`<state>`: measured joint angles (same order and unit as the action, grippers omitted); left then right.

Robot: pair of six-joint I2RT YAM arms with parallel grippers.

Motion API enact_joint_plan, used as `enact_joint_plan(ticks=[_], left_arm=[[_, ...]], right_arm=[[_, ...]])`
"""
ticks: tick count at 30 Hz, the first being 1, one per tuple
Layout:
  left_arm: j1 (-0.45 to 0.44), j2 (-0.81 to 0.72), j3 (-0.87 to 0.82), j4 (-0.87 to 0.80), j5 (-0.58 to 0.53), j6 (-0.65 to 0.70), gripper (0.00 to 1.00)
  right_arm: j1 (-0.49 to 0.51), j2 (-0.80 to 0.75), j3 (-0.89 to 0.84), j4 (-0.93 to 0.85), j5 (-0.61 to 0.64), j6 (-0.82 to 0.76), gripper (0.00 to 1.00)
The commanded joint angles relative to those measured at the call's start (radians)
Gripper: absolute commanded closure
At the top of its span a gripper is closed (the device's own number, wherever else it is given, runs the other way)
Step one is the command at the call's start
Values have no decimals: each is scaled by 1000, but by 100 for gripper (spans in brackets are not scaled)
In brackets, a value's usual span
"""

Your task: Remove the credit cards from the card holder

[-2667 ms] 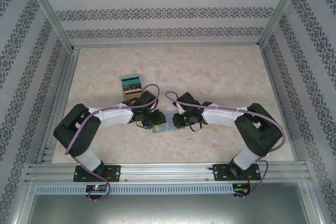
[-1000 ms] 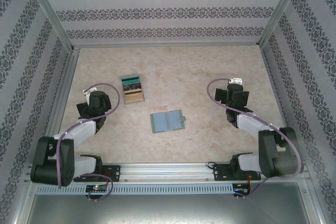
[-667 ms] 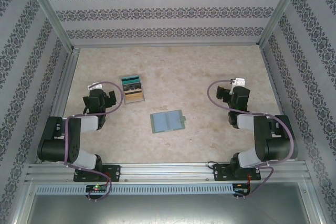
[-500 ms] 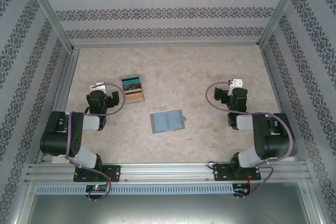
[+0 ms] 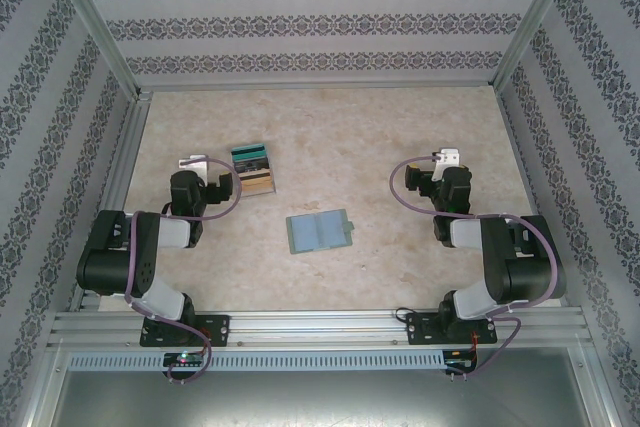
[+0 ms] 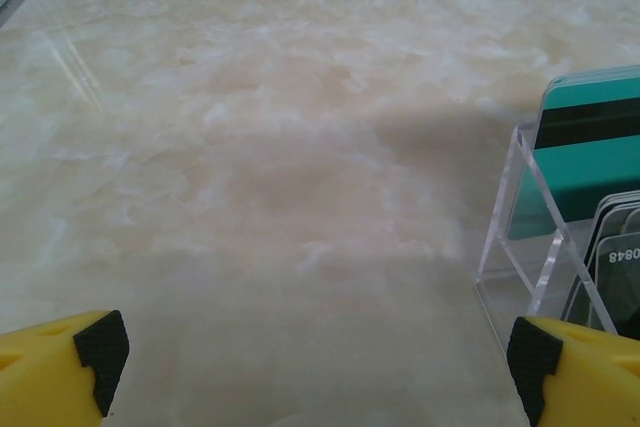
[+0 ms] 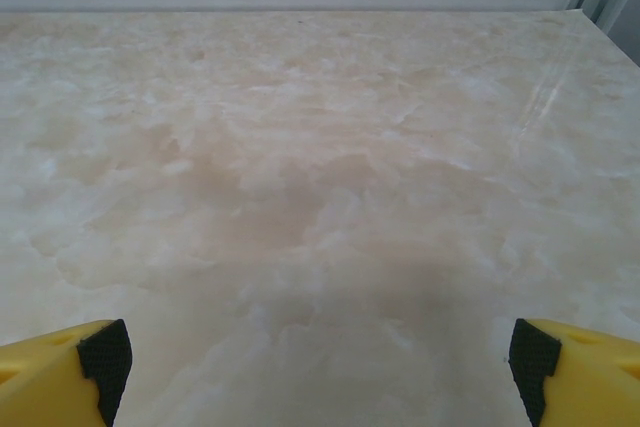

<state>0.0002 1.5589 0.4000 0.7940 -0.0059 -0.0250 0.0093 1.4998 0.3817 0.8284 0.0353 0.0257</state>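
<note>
Three papered walls close round a pale marbled tabletop; two black and white arms sit folded back at its near edge, the left arm on one side and the right arm on the other, well apart, each trailing a purple cable; the left tool is released, its yellow fingers with their black pads spread to the corners of the left wrist view and nothing between them but bare tabletop; the right tool is likewise released and holds nothing, hanging over bare marbled surface; the card holder lies opened flat near the middle of the tabletop, between the two arms and touched by neither, grey-green with a small tab on its right edge; whether anything sits in its pockets I cannot tell; a clear stand sits further back and to the left, just beside the left tool's right finger; the credit cards stand in that stand in rows, a teal one with a dark stripe at the back, tan and dark ones in front of it.
</note>
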Motion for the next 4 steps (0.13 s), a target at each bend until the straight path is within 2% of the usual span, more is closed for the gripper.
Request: enact_joint_plan(ticks=[1, 4], left_arm=[[1, 0, 20, 22, 20, 19, 1], [1, 0, 18, 25, 21, 19, 1]], right_arm=[[8, 2, 9, 42, -17, -7, 2], [6, 3, 8, 43, -24, -6, 2]])
